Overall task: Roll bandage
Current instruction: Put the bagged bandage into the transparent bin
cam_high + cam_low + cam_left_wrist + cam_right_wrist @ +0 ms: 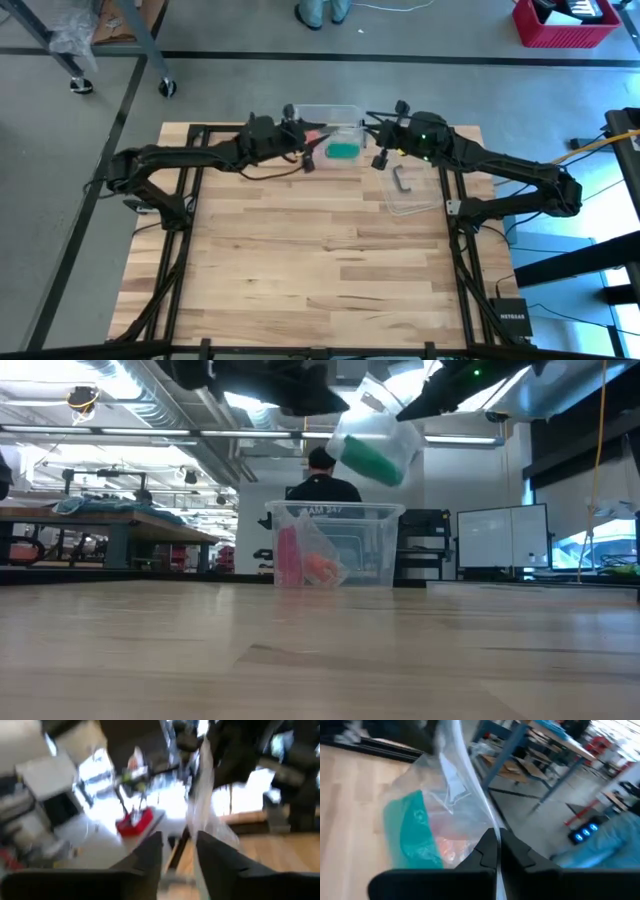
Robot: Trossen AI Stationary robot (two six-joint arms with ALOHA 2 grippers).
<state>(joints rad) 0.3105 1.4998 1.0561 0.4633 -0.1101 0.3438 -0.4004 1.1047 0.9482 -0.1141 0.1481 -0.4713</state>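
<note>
1. Right claw [497, 851]: pressed shut on the edge of a clear wrapper [455, 785], fingers meeting with only the thin film between them. Likely held this way so the bag hangs taut and can be pulled open.
2. Left claw [179, 852]: fingers parted with a narrow gap, gripping nothing firmly. The same film trails down past one finger, so probably mid-regrip or letting go of the other end.
3. Bandage [412, 837]: green, bunched inside the wrapper just ahead of and below the right claw's tips, and between the two claws in the high view. Not out of the bag and not laid flat, so rolling cannot start yet, by this judgement.
4. Held high on purpose, it seems. Seen from table height, hangs well above the table [300, 260], touching nothing under it.
5. Directly under both claws: a clear box [335, 545] with pink and orange items inside, close to the far table edge. Little room to drop straight down without meeting its rim.
6. Beside the right claw, toward the robot: a clear lid [410, 190] with a black handle, lying flat.
7. Toward the robot from both claws: a wide stretch of bare wood, the best place for spreading the strip.
8. Beyond the box: a person [320, 485], off the table.
</note>
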